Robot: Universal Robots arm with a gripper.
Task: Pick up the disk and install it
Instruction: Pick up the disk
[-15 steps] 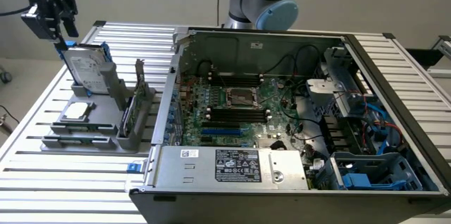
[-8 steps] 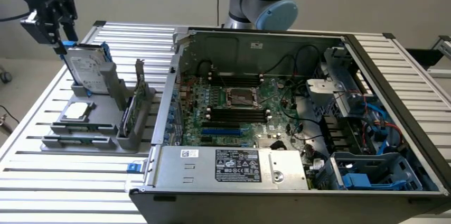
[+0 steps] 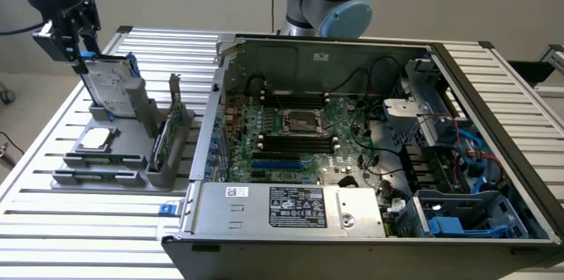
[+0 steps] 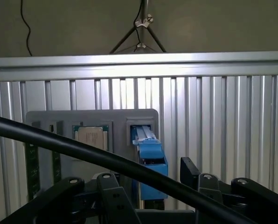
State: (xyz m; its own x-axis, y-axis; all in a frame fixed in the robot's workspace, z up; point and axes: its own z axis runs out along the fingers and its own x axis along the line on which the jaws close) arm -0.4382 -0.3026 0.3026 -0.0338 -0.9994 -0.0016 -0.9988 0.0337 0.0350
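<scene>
Gripper [image 3: 78,55] open around upright disk [image 3: 110,85], disk's lower end hidden in grey holder [image 3: 132,131].

Gripper [image 3: 78,52] open around upright disk [image 3: 112,88] above holder [image 3: 123,154].

Slatted metal table [image 3: 53,227] carries grey parts holder [image 3: 105,161] (exterior view's left), open computer case [image 3: 370,154].

The disk [image 3: 113,85], a flat silver drive with a white label and a blue bracket [image 4: 151,156] along its edges, stood upright on edge, slightly tilted, in a slot of the grey holder at the exterior view's left.
</scene>
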